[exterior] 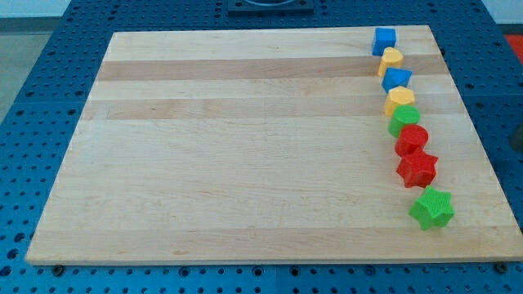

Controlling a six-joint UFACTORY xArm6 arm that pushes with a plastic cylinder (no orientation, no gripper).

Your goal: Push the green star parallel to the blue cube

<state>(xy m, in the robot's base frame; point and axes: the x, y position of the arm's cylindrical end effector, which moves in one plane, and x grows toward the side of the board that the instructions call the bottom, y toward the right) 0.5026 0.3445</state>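
The green star (431, 207) lies near the bottom right of the wooden board (245, 147), at the lower end of a line of blocks. The blue cube (385, 39) sits at the top right corner, at the line's upper end. My tip just shows at the right edge of the camera view, to the right of the blocks.
Between cube and star, going down the right side: a yellow heart-like block (391, 60), a blue block (396, 79), a yellow block (400, 100), a green round block (404, 120), a red round block (412, 140), a red star (417, 167). Blue pegboard surrounds the board.
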